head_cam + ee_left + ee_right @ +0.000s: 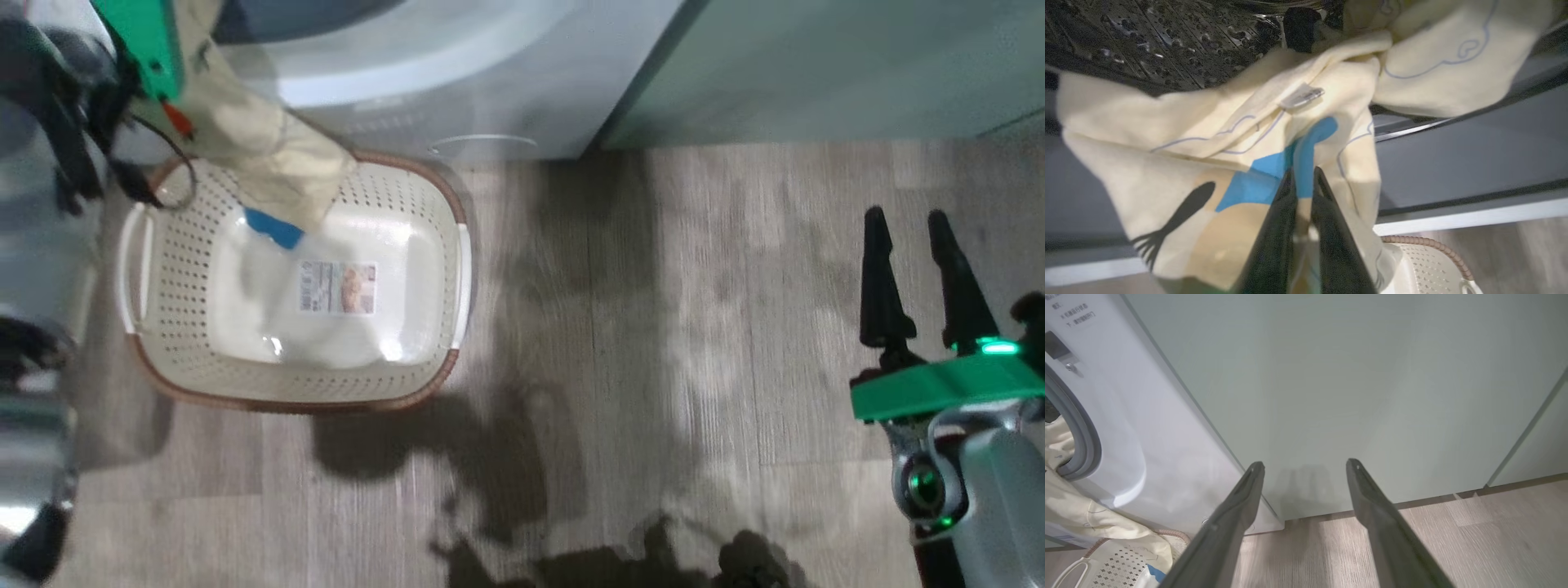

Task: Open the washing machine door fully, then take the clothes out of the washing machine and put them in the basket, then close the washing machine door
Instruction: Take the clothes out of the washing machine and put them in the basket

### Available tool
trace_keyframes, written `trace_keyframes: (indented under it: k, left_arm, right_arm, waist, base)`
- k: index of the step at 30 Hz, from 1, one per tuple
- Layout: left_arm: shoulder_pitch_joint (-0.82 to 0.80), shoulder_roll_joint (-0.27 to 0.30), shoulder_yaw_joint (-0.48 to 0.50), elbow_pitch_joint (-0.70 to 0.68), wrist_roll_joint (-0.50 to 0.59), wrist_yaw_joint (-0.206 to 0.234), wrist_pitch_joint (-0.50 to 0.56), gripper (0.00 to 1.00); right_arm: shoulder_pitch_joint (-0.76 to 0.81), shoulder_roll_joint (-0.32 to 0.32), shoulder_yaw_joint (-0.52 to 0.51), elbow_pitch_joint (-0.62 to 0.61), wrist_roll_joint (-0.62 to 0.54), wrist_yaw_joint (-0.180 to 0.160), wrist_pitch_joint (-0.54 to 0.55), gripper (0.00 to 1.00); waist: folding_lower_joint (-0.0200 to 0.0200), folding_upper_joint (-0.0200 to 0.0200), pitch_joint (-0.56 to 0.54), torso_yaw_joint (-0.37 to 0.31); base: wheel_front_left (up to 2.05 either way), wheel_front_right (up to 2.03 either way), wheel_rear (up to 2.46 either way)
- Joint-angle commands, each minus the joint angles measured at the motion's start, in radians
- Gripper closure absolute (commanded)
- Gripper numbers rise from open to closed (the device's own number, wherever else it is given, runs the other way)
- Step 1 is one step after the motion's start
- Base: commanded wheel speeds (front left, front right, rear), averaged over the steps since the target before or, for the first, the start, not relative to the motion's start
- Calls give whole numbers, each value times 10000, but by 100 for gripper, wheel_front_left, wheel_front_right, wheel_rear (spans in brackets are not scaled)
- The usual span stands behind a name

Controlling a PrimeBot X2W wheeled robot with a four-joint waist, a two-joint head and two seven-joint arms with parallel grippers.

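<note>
The washing machine door (pixel 24 441) stands open. The drum (pixel 1147 36) lies bare along the top of my left wrist view, so I judge the opening step done.

My left gripper (pixel 1303 173) is pressed together on the clothes (pixel 1167 122), pinching the pale yellow cloth right at its blue piece (pixel 1265 167). The cloth trails out of the washing machine (pixel 1167 416) past the grey ring (pixel 1084 428). In the upper left of the head view its lower end hangs into the basket (pixel 188 327), just above the label (pixel 337 287).

My right gripper (pixel 906 216) is spread wide and holds nothing, at the lower right over the floor (pixel 653 327).

The unloading looks about halfway, though I cannot tell whether more lies deeper in the drum. Left to do: draw the cloth clear, let it go in the basket, then shut the door
</note>
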Motion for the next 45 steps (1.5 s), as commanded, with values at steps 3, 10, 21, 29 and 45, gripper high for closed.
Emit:
trace_keyframes:
  k: [3,10,21,29,45]
  left_arm:
    - [671,183,542,-540,-463,276,-651,100]
    - [2564,-535,982,-1330,-1195,488,-1616,100]
    - [5064,-1419,1167,-2921,-1754,1114,-1977,100]
    - [6552,-1783,955,-3570,-1976,1212,-1471,100]
    - [5816,-1804,804,-1359,-2180,760,-1977,100]
  right_arm:
    - [393,12,38,-207,-147,0,-94,0]
    - [860,12,-144,-134,-367,0,-94,0]
    - [1364,-76,-291,-87,-601,0,-94,0]
    - [1480,-221,-251,-96,-608,0,-94,0]
    - [1121,-274,-168,-225,-585,0,-94,0]
  waist:
    - [0,0,-613,298]
    - [0,0,-1445,674]
    - [0,0,-2299,1046]
    - [0,0,-2495,1086]
    - [0,0,-1600,719]
  base:
    - [0,0,0]
    - [0,0,0]
    - [0,0,0]
    - [0,0,0]
    - [0,0,0]
